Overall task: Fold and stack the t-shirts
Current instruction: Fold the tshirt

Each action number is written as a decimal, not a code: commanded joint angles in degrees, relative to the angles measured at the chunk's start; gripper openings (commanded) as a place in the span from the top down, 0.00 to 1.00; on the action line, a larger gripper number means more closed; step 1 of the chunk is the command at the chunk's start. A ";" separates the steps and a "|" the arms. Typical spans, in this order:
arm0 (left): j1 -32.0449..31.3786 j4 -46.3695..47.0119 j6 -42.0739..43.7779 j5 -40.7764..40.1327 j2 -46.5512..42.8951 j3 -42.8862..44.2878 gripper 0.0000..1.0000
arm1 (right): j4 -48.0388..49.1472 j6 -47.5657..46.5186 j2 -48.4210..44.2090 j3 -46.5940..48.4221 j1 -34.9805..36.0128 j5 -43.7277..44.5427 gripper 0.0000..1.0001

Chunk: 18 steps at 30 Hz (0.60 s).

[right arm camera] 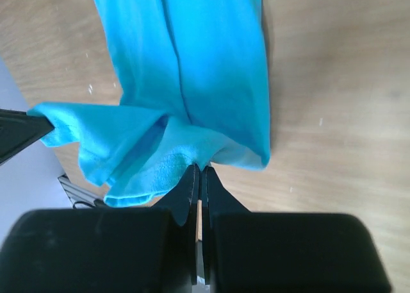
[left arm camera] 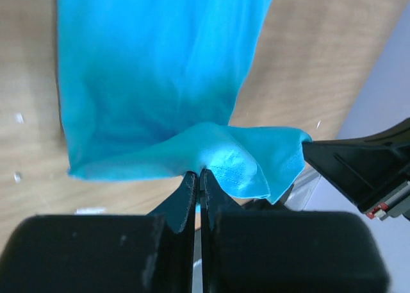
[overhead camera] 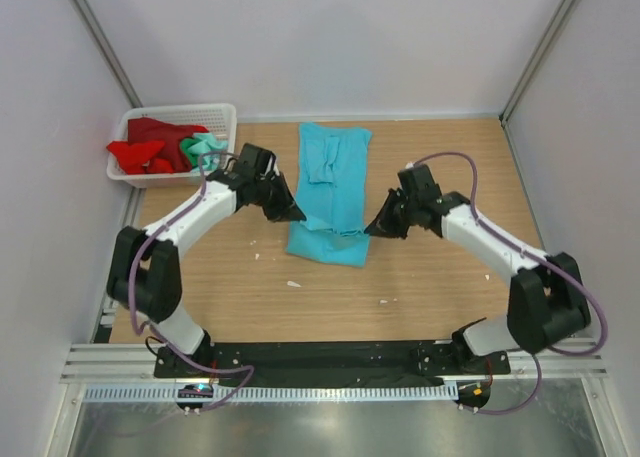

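- The blue shirt (overhead camera: 330,182) lies as a long folded strip on the table (overhead camera: 450,177), stretching away ahead of both grippers.
- My left gripper (left arm camera: 198,177) is clenched on its near hem, at the left corner.
- My right gripper (right arm camera: 200,172) is clenched on the same hem, at the right corner.
- A red shirt (overhead camera: 140,155) and a green shirt (overhead camera: 205,147) sit in the basket (overhead camera: 180,110), beyond and left of the left gripper.

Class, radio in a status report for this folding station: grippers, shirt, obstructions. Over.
Left gripper, right gripper shut on blue t-shirt, one each side. Shirt on table. Nothing in the way; basket far left.
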 commanded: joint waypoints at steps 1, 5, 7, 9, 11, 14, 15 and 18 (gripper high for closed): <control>3.19 -1.12 -0.66 0.07 6.39 9.36 1.00 | -5.29 -12.73 7.85 10.38 -4.77 -6.47 0.99; 5.66 -2.00 -1.98 0.42 15.70 18.33 1.00 | -8.62 -16.80 17.79 21.19 -8.47 -9.73 0.99; 6.80 -2.09 -2.42 1.21 18.52 22.55 1.00 | -9.34 -17.76 22.45 26.20 -10.22 -10.43 0.99; 7.42 -2.62 -2.86 1.73 22.38 25.10 1.00 | -9.42 -18.03 26.40 30.23 -11.28 -12.18 0.99; 8.21 -2.53 -3.91 2.26 24.67 27.92 1.00 | -10.39 -18.56 29.05 33.15 -12.42 -12.63 0.99; 8.83 -2.88 -4.53 2.62 27.85 31.00 1.00 | -11.35 -19.26 32.65 37.63 -12.87 -14.48 0.99; 8.91 -2.79 -4.88 2.44 28.46 31.35 1.00 | -11.53 -19.61 33.62 39.21 -12.87 -15.00 0.99; 9.09 -2.53 -4.89 2.35 29.43 32.67 1.00 | -12.15 -20.23 36.26 41.06 -12.87 -16.41 0.99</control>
